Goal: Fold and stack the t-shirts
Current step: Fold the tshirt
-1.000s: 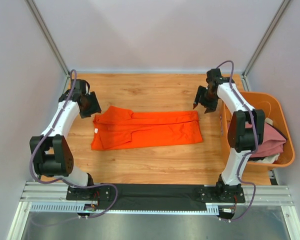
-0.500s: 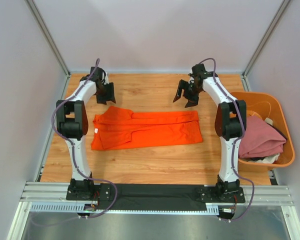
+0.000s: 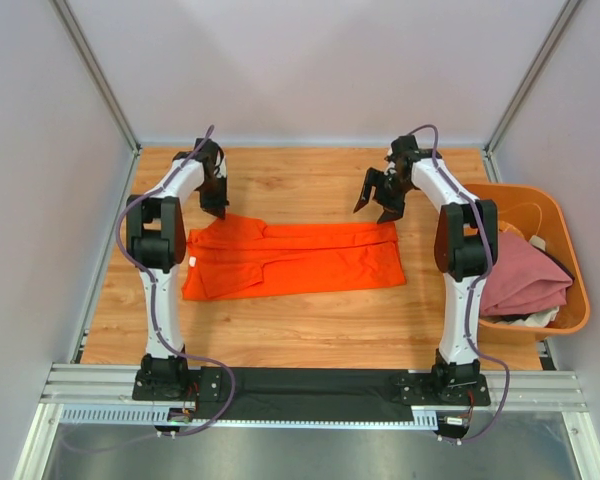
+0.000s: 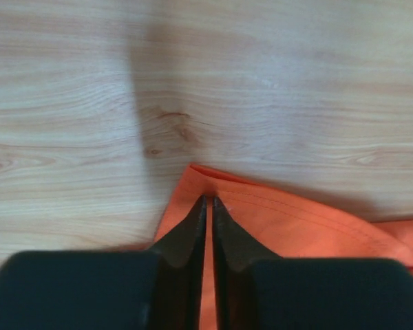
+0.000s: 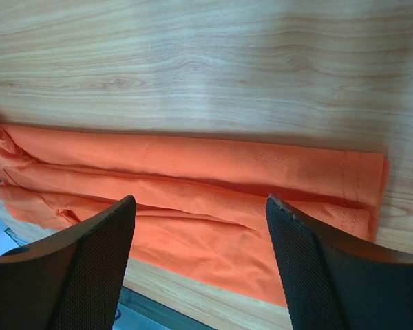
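A bright orange t-shirt (image 3: 300, 258) lies folded into a long strip across the wooden table. My left gripper (image 3: 220, 208) is down on its far left corner. In the left wrist view the gripper (image 4: 208, 199) has its jaws pressed together over the orange t-shirt (image 4: 296, 220) at that corner. My right gripper (image 3: 377, 208) hangs open just above the far right corner. In the right wrist view the gripper (image 5: 199, 199) has wide jaws, with the orange t-shirt (image 5: 193, 165) below and nothing held. A dusty pink t-shirt (image 3: 525, 280) lies bunched in the tub.
A rigid orange plastic tub (image 3: 580, 300) stands at the right edge of the table (image 3: 300, 180), holding the pink cloth and other items. Grey walls close in the back and both sides. A black rail runs along the near edge.
My left gripper came down onto the shirt's far left corner and closed there. My right gripper shifted slightly left and nearer to the far right corner, still open.
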Tool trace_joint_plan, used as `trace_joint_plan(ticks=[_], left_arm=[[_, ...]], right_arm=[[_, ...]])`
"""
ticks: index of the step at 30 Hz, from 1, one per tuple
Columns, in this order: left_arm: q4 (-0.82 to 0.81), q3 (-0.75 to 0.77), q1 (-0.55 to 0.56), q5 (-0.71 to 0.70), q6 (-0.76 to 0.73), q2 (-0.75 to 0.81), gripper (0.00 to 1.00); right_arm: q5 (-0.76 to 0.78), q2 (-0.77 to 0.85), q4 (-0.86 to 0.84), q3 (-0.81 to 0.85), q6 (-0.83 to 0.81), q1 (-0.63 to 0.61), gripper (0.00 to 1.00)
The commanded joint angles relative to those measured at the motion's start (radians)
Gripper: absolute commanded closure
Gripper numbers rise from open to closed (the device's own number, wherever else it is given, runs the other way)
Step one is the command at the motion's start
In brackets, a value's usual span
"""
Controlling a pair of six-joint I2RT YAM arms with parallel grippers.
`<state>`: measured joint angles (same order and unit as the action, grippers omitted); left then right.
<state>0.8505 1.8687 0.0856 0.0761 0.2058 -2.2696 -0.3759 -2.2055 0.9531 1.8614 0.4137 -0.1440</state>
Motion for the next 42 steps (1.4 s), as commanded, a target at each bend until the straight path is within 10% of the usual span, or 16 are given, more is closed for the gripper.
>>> trace_joint_plan(ticks=[1, 17, 21, 27, 42], left_arm=[[0.044, 0.033, 0.003, -0.012, -0.032, 0.010, 0.91], [0.037, -0.106, 0.003, -0.033, 0.014, 0.363, 1.00], [0.067, -0.181, -0.004, -0.050, 0.066, 0.386, 0.67], [0.061, -0.325, -0.024, -0.039, 0.150, 0.493, 0.57], [0.015, -0.166, -0.047, 0.025, 0.018, 0.274, 0.59]], right_arm=[[0.002, 0.072, -0.019, 0.001, -0.009, 0.001, 0.23], [0.098, 0.150, 0.004, -0.093, 0.020, 0.001, 0.20], [0.198, 0.170, 0.039, -0.094, 0.054, 0.009, 0.14], [0.239, 0.178, 0.092, -0.116, 0.091, 0.033, 0.11], [0.287, 0.133, 0.021, -0.171, -0.024, 0.049, 0.45]])
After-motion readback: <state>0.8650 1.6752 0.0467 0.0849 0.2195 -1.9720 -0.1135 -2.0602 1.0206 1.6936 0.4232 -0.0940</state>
